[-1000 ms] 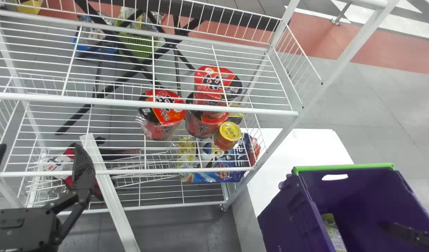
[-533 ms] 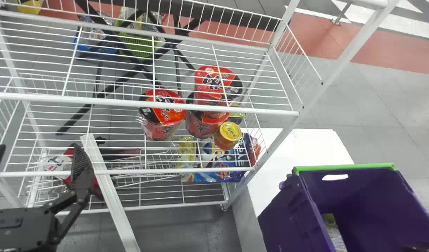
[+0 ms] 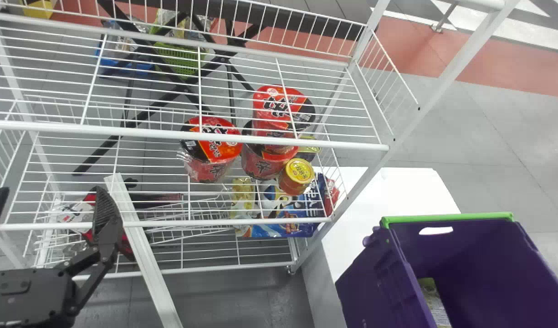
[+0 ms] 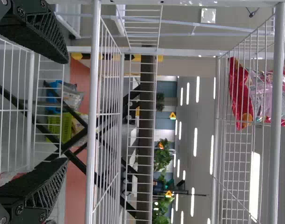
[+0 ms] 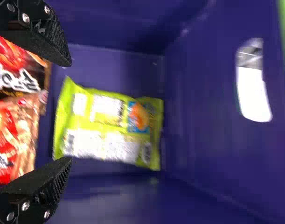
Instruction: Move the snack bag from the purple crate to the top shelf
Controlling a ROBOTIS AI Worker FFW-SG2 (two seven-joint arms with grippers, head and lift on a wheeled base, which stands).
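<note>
Right gripper (image 5: 68,111) in purple crate (image 3: 370,282), jaws spread, empty. Likely target: yellow-green snack bag (image 5: 109,133), flat inside. Center over it, descend square, pinch mid-bag lightly, lift clear of rim (image 3: 447,218). Left gripper (image 4: 65,112) idle by rack (image 3: 192,223), jaws spread.

Crate (image 3: 365,282) smooth plas., semi-matt. Rack (image 3: 169,135) smooth white-coated metal wire, slight gloss. Snack bag (image 5: 109,126) glossy plas. film. Cups (image 3: 206,171) w/ clear, shiny plas. wrap. Tabletop (image 3: 406,187) v. smooth.
</note>
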